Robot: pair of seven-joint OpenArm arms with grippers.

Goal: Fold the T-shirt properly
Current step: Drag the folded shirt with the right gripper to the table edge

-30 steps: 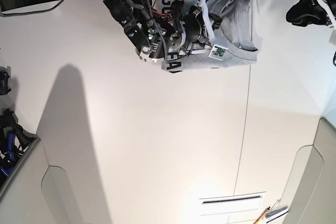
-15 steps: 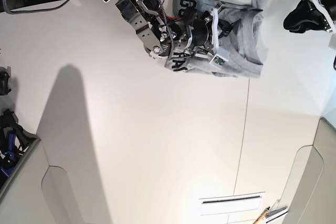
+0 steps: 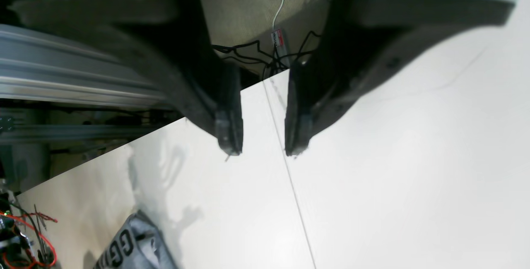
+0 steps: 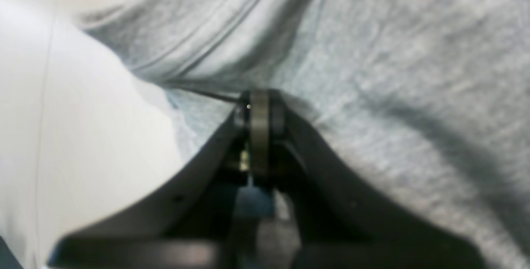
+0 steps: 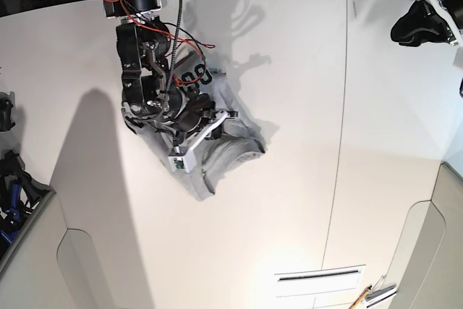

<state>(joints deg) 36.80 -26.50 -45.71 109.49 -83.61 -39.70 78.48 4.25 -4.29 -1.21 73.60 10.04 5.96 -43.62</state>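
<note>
One folded T-shirt (image 5: 221, 151), left-centre of base frame, pinched by closed right gripper (image 4: 258, 107). Left gripper (image 3: 263, 147) half-open, empty, upper right. Step: repositioning; next, probably carried still folded to the table's left side.

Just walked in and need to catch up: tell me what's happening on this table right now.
A two-armed robot is working on folding a grey T-shirt. The right gripper is shut on the fabric, and the shirt hangs folded under that arm over the white table, not laid flat. Some dark lettering shows on the cloth near the arm. The left gripper is off by the table's edge, jaws apart with nothing between them. The shirt is already folded into a compact packet.
</note>
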